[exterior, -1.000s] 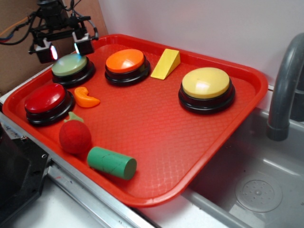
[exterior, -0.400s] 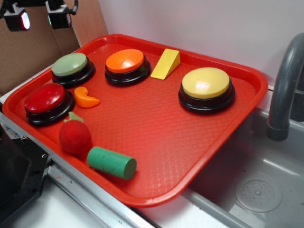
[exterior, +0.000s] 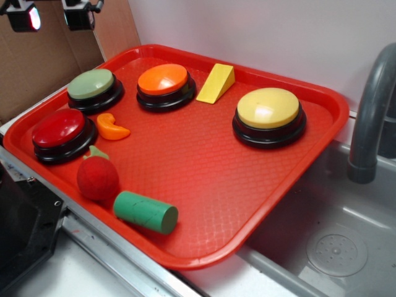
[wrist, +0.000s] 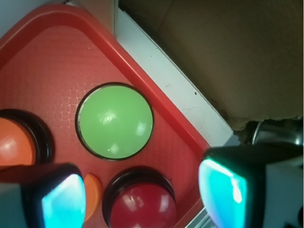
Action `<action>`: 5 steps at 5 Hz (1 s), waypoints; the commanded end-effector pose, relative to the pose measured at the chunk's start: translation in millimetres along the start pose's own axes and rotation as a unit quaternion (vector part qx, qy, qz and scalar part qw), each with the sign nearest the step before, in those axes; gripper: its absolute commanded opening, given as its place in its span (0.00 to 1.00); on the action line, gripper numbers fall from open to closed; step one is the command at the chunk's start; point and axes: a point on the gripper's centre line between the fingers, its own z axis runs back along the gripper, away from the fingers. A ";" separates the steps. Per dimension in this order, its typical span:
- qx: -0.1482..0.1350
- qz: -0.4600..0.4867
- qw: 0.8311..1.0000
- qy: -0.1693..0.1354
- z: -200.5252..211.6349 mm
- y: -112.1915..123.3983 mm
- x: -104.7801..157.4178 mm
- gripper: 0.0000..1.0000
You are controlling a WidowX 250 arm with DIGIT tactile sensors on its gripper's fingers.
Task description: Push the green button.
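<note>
The green button (exterior: 91, 84) sits on its black base at the back left of the red tray (exterior: 204, 185). In the wrist view the green button (wrist: 115, 120) lies well below the camera, near the tray's corner. My gripper (exterior: 52, 15) hangs high above and to the left of the button, at the top edge of the exterior view. It is open, with a wide gap between the fingertips (wrist: 223, 187) and nothing between them. In the wrist view my gripper (wrist: 142, 194) frames the red button.
A red button (exterior: 59, 129), an orange button (exterior: 163, 80) and a yellow button (exterior: 268, 108) share the tray. Also there: a yellow wedge (exterior: 216, 83), an orange curved piece (exterior: 112, 127), a red strawberry toy (exterior: 97, 176) and a dark green cylinder (exterior: 145, 211). A sink and grey faucet (exterior: 371, 117) are at right.
A second ago my gripper was low, just over the green button. It has risen clear to the top left and barely moved since.
</note>
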 end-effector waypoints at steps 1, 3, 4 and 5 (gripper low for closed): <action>-0.013 -0.020 0.998 -0.051 33.5 8.7 7.0 1.00; -0.026 -0.055 0.996 -0.064 49.8 8.1 5.2 1.00; -0.024 -0.065 0.995 -0.073 55.8 5.5 -0.1 1.00; -0.031 -0.087 0.993 -0.080 60.7 4.1 -1.8 1.00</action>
